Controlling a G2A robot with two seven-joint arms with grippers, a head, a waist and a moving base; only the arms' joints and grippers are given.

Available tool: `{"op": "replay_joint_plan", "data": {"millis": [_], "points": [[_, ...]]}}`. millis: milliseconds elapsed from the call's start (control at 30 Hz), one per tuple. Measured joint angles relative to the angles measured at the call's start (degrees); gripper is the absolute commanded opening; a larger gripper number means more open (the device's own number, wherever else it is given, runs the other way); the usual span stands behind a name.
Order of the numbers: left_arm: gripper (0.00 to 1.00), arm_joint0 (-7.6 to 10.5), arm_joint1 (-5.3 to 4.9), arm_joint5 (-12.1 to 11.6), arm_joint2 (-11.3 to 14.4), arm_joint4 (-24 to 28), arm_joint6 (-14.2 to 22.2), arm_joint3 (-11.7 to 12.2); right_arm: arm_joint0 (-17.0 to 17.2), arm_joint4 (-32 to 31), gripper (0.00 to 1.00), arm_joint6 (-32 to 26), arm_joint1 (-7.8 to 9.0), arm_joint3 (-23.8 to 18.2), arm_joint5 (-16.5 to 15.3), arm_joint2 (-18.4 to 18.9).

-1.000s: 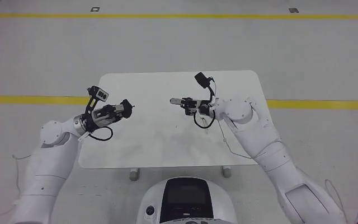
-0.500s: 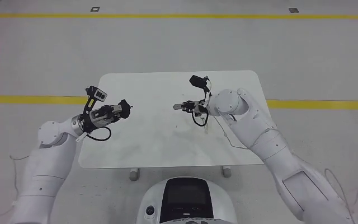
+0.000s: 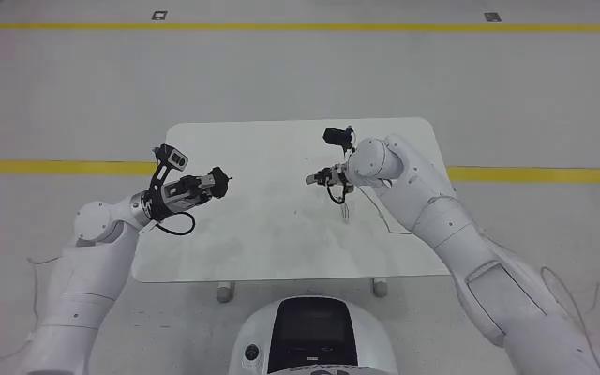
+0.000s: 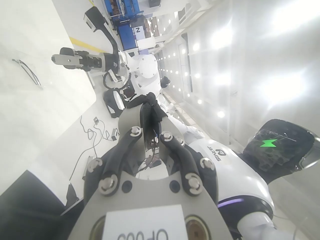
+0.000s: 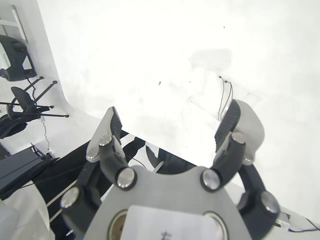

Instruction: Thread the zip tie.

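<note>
A few thin black zip ties [image 5: 225, 93] lie loose on the white table [image 3: 272, 234], right of its middle; they also appear as zip ties [image 3: 347, 211] and zip ties [image 4: 27, 72]. My right gripper [image 5: 171, 123] hovers open over the table just beside them, with nothing between its ribbed pads [image 5: 226, 123]. From above, the right gripper [image 3: 314, 178] points toward the table's middle. My left gripper [image 4: 150, 103] is held above the table's left part, its grey fingers closed on a black object that sticks out past their tips. It faces the right gripper [image 4: 61, 59] across the table, and from above the left gripper [image 3: 217, 181] is level with it.
The table's near edge [image 5: 160, 146] runs well clear of the right gripper. Chairs and cables [image 5: 22, 101] stand on the floor beyond the table's side. A yellow floor line [image 3: 56, 167] passes behind the table.
The right arm has drawn back to the right and turned, so its gripper now sits closer to the zip ties. The left gripper has shifted slightly toward the middle.
</note>
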State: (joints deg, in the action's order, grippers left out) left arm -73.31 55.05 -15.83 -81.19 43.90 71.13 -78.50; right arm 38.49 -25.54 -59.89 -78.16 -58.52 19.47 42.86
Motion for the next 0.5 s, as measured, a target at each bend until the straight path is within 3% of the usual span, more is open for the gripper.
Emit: {"op": "replay_joint_plan", "data": {"millis": [267,500], "points": [[0.0,-0.01,0.0,0.0,0.0,0.0,0.0,0.0,0.2,-2.6,1.0,1.1,-0.38,0.7,-0.4,-1.7],[0.0,-0.01,0.0,0.0,0.0,0.0,0.0,0.0,-3.8,-5.2,1.0,0.2,-4.0,9.4,0.0,-7.1]]}}
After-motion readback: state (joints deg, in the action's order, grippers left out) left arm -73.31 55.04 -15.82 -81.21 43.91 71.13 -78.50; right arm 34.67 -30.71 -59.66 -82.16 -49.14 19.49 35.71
